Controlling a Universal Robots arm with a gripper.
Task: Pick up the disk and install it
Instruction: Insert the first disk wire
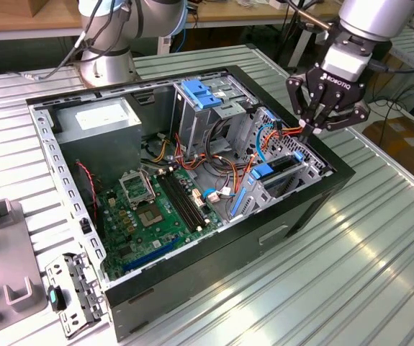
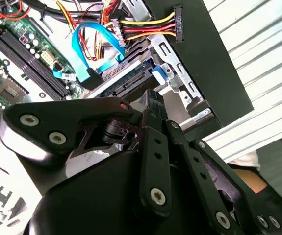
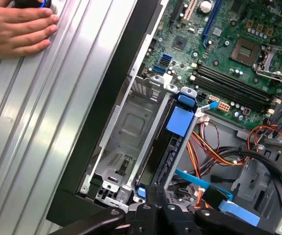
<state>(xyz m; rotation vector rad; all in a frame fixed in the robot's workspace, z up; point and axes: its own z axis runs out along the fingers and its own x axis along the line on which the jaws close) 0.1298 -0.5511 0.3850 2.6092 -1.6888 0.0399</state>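
- First wrist view: the disk (image 3: 170, 152) stands on edge in a slot of the metal drive cage (image 3: 131, 122). It sits just inside the case wall (image 3: 112, 112), with a blue tab at its far end.
- In the exterior view the disk (image 1: 275, 171) is at the exterior view's right end of the computer case, beside the motherboard (image 1: 156, 209).
- The claw (image 1: 313, 130) hangs over the cage end with its fingertips drawn together and nothing visible between them. In the first wrist view the claw (image 3: 155, 192) is at the disk's near end; I cannot tell whether it touches.
- I judge the disk dense and rigid for its size, and sensitive to knocks.
- Its plastic rails probably flex, so the flat metal sides look like the safest place to grip, away from the connector end.
- Orange, yellow and red power wires (image 3: 209, 152) and a blue data cable (image 3: 194, 178) hang just beside the slot and could snag.
- The cage's thin sheet edges leave little room on either side.
- A person's hand (image 3: 15, 32) rests on the ribbed desk (image 3: 42, 137), well apart from the case.
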